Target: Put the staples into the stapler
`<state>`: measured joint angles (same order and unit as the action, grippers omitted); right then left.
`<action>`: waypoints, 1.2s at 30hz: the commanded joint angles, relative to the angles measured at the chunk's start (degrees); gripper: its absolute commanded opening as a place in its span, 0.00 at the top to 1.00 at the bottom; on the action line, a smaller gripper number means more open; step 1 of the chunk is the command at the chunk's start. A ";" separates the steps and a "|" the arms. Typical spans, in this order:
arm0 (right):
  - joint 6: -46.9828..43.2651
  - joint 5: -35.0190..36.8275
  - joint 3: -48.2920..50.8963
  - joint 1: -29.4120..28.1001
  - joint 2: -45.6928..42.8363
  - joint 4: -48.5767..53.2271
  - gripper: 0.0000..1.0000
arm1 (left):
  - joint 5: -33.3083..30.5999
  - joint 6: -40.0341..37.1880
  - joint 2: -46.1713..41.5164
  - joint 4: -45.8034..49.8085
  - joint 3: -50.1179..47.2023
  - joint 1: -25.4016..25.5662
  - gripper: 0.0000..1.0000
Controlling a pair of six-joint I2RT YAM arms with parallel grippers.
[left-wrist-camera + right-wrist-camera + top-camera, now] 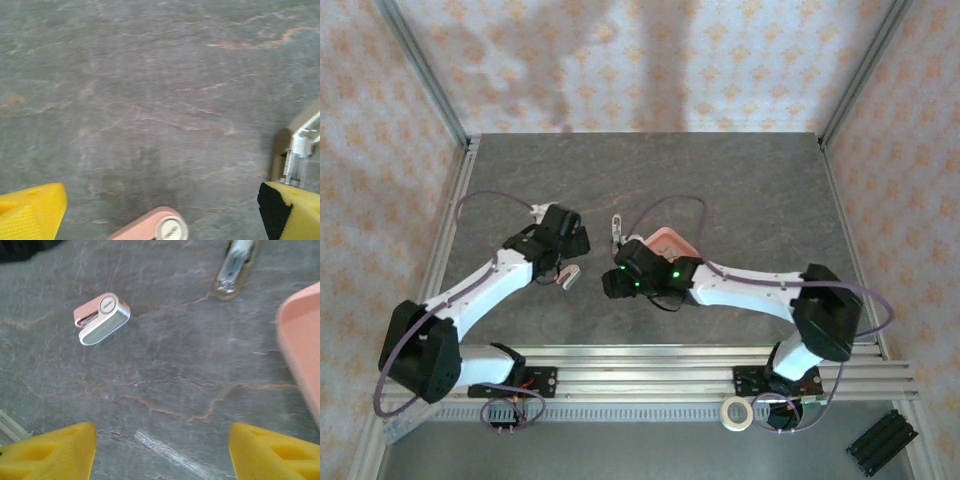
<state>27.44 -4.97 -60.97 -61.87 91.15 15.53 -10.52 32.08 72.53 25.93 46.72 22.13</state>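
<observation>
Grey veined surface (740,190) carrying stapler (102,319), lying on side just under left hand (161,196). That hand standing wide open, empty. Right hand (162,440) hovering open, gripping nothing. Silvery metal piece (234,267) lying beyond, salmon tray (300,340) sitting alongside.

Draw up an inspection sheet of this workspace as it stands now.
Surface: grey veined tabletop.
Job's things: stapler lying on the table; staples not made out.
Clutter: pink tray; small silvery object; tape roll on the front rail.
Grippers: left gripper open, stapler below its fingers, not gripped; right gripper open, empty.
Cables: purple cable loops along each arm.
Surroundings: patterned walls, aluminium frame.
</observation>
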 commanded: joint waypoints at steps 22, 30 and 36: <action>4.79 9.17 1.47 10.93 7.86 7.85 0.22 | 8.83 0.24 -8.11 -1.25 -8.22 -4.46 0.00; 5.70 8.77 8.65 18.04 -0.24 5.22 0.22 | 11.63 0.27 -10.50 1.53 -9.76 -5.46 0.00; 1.17 1.49 15.56 18.10 -12.20 -8.57 0.20 | 16.47 1.75 -8.33 -0.92 -12.24 -7.24 0.01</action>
<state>30.76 -0.86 -46.52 -43.51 83.59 15.16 2.87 32.58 63.05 25.10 35.66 15.66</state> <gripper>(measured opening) 0.800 0.997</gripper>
